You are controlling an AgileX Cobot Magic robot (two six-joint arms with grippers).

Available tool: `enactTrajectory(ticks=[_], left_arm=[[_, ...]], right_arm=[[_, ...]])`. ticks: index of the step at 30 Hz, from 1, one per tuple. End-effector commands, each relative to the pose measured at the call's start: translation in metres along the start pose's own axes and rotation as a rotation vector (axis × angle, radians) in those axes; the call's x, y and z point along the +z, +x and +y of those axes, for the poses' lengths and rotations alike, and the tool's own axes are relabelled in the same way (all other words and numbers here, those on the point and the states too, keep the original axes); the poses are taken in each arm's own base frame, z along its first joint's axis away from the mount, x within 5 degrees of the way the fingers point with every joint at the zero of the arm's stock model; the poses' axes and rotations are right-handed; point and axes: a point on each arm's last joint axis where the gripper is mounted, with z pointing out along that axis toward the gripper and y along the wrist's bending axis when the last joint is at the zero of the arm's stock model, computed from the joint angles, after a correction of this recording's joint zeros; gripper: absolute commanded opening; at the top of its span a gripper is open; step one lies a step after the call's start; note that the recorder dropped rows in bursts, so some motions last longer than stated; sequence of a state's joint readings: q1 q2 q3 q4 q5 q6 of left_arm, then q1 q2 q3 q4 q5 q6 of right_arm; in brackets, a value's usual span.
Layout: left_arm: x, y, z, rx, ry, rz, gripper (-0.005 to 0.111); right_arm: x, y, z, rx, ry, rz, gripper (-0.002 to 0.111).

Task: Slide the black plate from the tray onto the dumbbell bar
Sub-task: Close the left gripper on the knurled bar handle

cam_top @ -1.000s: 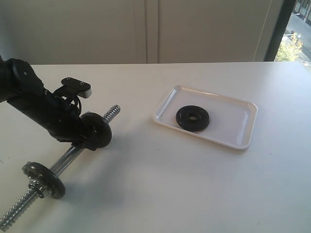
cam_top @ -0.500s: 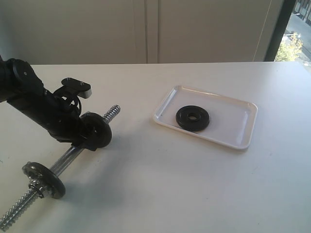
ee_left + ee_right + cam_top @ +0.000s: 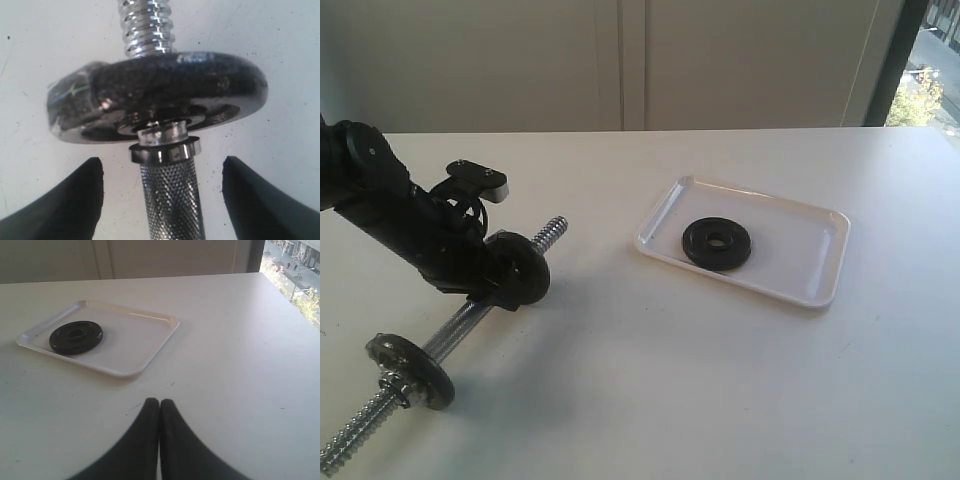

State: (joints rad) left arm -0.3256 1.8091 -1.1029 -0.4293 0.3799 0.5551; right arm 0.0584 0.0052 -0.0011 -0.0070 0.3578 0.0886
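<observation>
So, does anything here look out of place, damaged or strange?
Nothing is spilled or askew. The black plate lies flat in the tray, and the dumbbell bar rests on the table. Only the disc ahead of the open left claw looks worn: its rim is scuffed and uneven on one side.

Soft daylight comes in through the tall glass window (image 3: 928, 70) at the far right. The wide matte white tabletop (image 3: 700, 380) is bright and evenly lit, with a cool tint. Shadows are faint and soft-edged; the plainest lies beside the long silver chrome dumbbell bar (image 3: 460, 325) at the near left. Close up, its threaded end (image 3: 147, 25) throws hard white glints, and the scuffed grey-black weight disc (image 3: 165, 85) shows specks of glare. The view outdoors looks washed out.
</observation>
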Motion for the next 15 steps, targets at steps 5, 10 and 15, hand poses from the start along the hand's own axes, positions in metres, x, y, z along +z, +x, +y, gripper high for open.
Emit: enactTrajectory(ticks=[5, 10, 15], left_arm=[[0.001, 0.000, -0.005, -0.007, 0.029, 0.013, 0.069], [0.012, 0.004, -0.003, -0.016, 0.038, 0.044, 0.069], [0.011, 0.002, -0.002, -0.015, 0.026, 0.031, 0.069]], right_arm=[[0.000, -0.001, -0.001, -0.010, 0.010, -0.012, 0.000], [0.000, -0.001, -0.001, -0.010, 0.010, -0.012, 0.000], [0.000, -0.001, -0.001, -0.010, 0.010, -0.012, 0.000]])
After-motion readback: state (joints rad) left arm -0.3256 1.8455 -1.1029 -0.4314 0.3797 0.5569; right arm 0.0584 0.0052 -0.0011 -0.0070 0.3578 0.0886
